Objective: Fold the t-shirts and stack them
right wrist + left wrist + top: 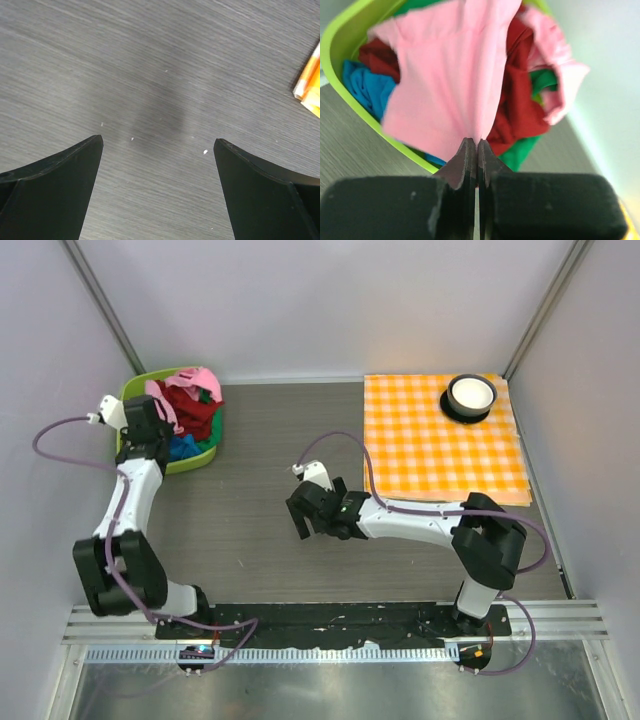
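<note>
Fanning out from a pinch at one edge, the light pink t-shirt [445, 85] spreads away from the left gripper [477, 150]. Its length runs straight ahead of the fingertips, over the heap it belongs to: the dark red t-shirt [520, 105], bright blue t-shirt [365, 87] and green t-shirt [542, 80], bundled in the lime basket [335, 45] at the far-left corner of the table [260, 440]. The jaws stand pressed together with a fold of pink cloth between their tips, so this pincer holds that shirt alone. How much of the shirt is free of the heap is hard to say, as the wrist view blurs toward the top.

The right gripper [305, 515] hovers well apart, over bare table near the middle, with its fingers spread wide and touching nothing.

The left arm is plainly the nearer one. The coming move — probably drawing the pink shirt out toward the open tabletop to the basket's right — turns on its grip.
</note>
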Motion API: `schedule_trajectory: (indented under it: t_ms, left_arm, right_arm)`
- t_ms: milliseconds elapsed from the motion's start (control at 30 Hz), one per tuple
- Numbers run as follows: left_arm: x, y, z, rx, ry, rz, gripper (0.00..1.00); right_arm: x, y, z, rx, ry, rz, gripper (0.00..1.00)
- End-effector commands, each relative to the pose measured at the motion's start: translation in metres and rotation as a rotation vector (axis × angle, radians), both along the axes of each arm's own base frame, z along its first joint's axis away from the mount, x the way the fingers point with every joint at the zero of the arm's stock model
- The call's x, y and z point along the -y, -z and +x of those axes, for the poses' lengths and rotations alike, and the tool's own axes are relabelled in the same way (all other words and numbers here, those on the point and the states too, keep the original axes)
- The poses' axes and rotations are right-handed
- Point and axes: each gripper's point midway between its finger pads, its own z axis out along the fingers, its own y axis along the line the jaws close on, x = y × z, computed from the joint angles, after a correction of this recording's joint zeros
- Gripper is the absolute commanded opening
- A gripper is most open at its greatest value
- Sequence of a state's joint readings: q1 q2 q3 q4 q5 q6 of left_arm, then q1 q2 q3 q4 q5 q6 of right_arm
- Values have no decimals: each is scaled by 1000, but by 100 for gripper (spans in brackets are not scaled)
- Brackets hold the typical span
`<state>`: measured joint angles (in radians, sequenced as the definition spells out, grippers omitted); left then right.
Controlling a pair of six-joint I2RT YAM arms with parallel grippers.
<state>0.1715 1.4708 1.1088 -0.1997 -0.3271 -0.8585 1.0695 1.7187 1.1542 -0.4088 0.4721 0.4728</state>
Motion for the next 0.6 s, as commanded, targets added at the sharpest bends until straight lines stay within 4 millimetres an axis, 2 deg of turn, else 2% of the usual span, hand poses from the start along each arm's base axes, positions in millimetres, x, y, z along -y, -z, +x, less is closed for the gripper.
schedule_trajectory:
  t_ms: [0, 133, 233, 267, 300, 333, 367, 400, 433, 467, 500, 533, 567]
  left_arm:
    - [11, -61, -18, 150, 9, 23, 3]
    - [27, -100, -34, 203, 65, 61, 4]
    - [39, -130, -40, 260, 110, 89, 0]
    - [55, -138, -39, 276, 162, 104, 0]
    - [66, -157, -38, 314, 198, 113, 0]
    - [98, -167, -35, 331, 290, 116, 0]
    - [112, -178, -36, 340, 339, 148, 0]
    - [128, -210, -38, 400, 382, 167, 0]
    - [157, -228, -40, 445, 472, 168, 0]
    - [172, -264, -41, 520, 520, 177, 0]
    - [193, -281, -43, 555, 614, 189, 0]
    - [231, -316, -51, 618, 760, 168, 0]
    - [248, -351, -51, 677, 810, 165, 0]
  right_arm:
    - [-24, -31, 2, 78, 3, 81, 100]
    - [-25, -37, -3, 92, 7, 76, 100]
    - [-22, -41, -4, 109, 24, 81, 100]
    - [-20, -41, -5, 112, 30, 77, 100]
    - [-17, -41, -4, 116, 50, 80, 100]
    - [-13, -44, -2, 135, 71, 77, 100]
    - [-10, -46, -1, 145, 88, 79, 100]
    - [-7, -48, 0, 152, 104, 79, 100]
    - [-4, -49, 0, 155, 115, 78, 100]
    - [0, -54, 2, 176, 133, 79, 100]
    - [2, -56, 2, 180, 148, 84, 100]
    - [7, -58, 3, 192, 168, 80, 99]
    - [12, -62, 5, 208, 189, 76, 100]
